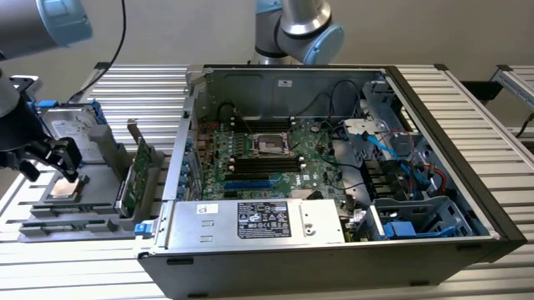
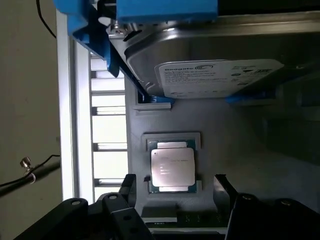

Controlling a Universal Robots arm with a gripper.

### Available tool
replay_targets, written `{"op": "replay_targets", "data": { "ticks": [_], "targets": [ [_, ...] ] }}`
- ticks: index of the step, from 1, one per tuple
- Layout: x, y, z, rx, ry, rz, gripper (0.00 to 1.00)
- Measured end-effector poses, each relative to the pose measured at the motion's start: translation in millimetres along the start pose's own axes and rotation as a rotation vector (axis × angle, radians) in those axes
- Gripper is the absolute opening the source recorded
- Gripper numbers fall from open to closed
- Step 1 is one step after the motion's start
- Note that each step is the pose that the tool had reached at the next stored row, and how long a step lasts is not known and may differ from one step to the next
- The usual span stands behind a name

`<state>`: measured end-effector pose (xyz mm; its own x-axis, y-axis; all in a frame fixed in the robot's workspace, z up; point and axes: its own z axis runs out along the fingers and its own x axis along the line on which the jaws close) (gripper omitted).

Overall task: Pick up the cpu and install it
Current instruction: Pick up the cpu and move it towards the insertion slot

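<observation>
The cpu [image 2: 172,168], a small square chip with a dull silver top, lies flat in a recess of the grey parts holder [image 2: 235,150]; the exterior view has the cpu [image 1: 65,189] at its left, on the holder [image 1: 107,164]. My gripper [image 2: 175,186] hovers just above it, open, with one black finger on each side of the chip and not touching it. In the exterior view the gripper [image 1: 50,164] hangs right over the chip. The open computer case [image 1: 334,156] holds the motherboard with its cpu socket [image 1: 269,144] bare.
A silver hard drive [image 2: 210,70] with a white label and blue bracket stands just beyond the cpu. A green card board stands upright in the holder between the cpu and the case. A slatted metal table [image 1: 501,156] carries everything.
</observation>
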<state>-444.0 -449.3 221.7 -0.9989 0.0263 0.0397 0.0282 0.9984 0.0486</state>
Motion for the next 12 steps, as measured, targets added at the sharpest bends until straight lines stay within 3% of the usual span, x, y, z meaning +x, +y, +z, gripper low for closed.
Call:
{"op": "replay_targets", "data": {
  "ticks": [12],
  "targets": [
    [-0.9, -1.1, 21.6, 0.0001, 0.0002, 0.000, 0.72]
  ]
}}
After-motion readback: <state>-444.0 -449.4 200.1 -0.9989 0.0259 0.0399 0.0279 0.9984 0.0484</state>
